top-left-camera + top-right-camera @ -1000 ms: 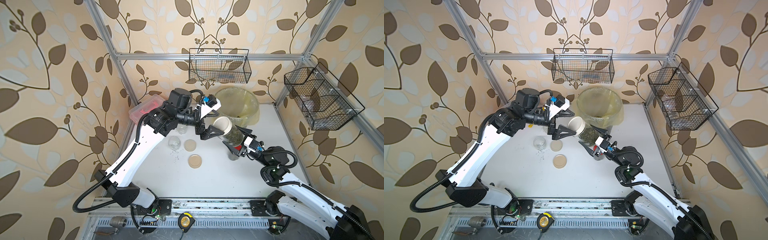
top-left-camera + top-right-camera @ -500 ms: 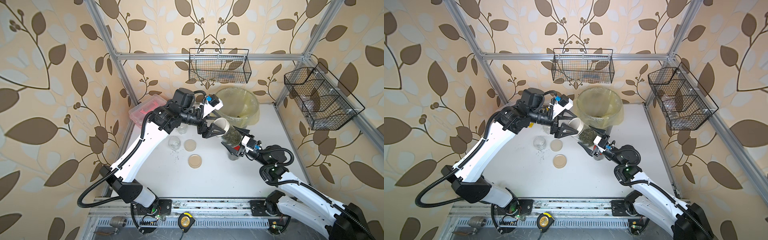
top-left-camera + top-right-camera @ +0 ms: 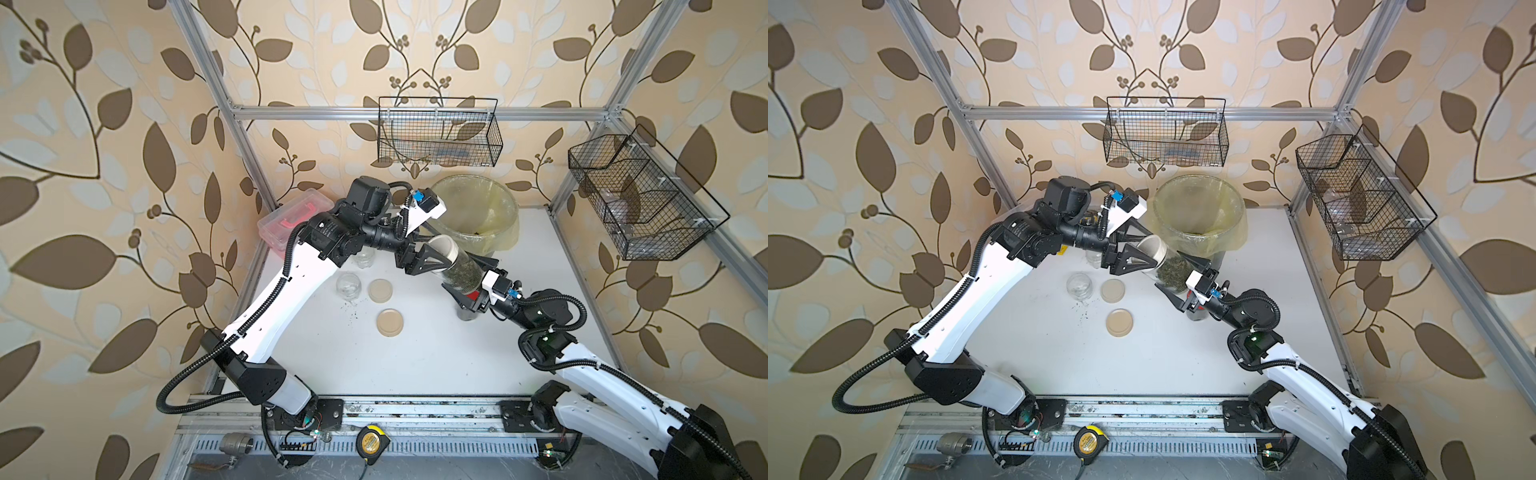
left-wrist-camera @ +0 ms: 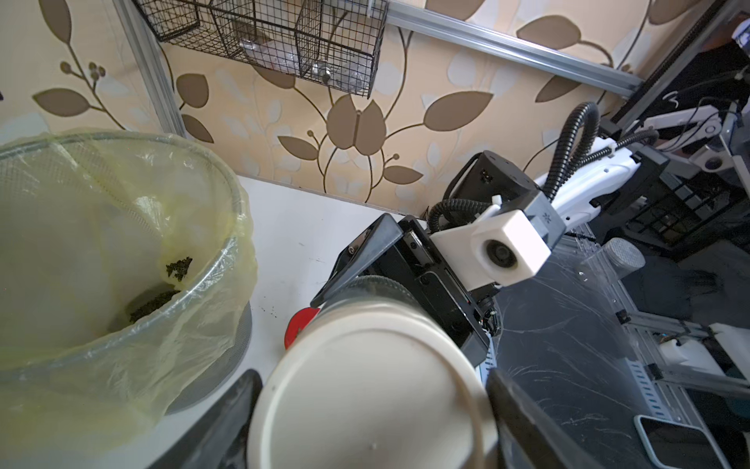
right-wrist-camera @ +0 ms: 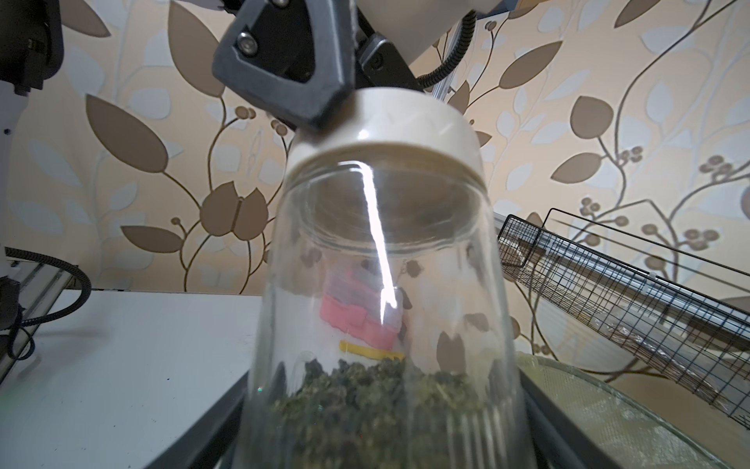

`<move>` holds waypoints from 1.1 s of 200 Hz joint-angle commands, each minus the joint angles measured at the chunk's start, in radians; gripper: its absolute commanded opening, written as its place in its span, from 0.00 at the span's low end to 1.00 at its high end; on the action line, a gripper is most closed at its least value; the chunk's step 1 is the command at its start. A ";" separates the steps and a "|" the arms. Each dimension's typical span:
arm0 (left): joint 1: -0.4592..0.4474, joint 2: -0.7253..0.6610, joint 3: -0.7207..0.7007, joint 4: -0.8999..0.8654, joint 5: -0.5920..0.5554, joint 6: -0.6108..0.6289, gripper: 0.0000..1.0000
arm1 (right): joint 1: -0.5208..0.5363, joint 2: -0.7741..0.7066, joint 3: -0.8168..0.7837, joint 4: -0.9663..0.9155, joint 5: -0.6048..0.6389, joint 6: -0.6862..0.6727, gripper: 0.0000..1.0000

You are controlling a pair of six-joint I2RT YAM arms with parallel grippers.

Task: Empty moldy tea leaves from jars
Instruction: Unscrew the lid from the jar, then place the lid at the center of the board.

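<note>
Top view: my right gripper (image 3: 471,279) clamps the tilted jar (image 3: 462,270) above the white table (image 3: 415,361), and my left gripper (image 3: 440,250) pinches its lid (image 3: 445,245). Left wrist: bin (image 4: 101,211) beside me, leafy wallpaper (image 4: 446,105) behind. Right wrist: tea leaves (image 5: 377,390) heaped at my right gripper's end.

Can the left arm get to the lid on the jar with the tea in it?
Probably yes: the left gripper straddles the beige lid with nothing between, and the right gripper holds the jar up.

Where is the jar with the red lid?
In both top views the red-lidded jar stands on the white table, right of the two loose beige lids, mostly hidden beneath the right hand holding the tea-filled jar.
</note>
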 commanded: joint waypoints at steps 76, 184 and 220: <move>0.004 0.005 0.128 0.072 -0.487 -0.788 0.47 | 0.070 0.048 0.047 0.077 0.318 -0.271 0.31; 0.003 -0.300 -0.334 0.144 -0.989 -0.618 0.44 | 0.047 -0.066 0.036 0.098 0.349 -0.036 0.32; 0.003 -0.462 -0.657 0.149 -1.140 -0.714 0.44 | 0.047 -0.101 0.043 0.077 0.342 -0.008 0.32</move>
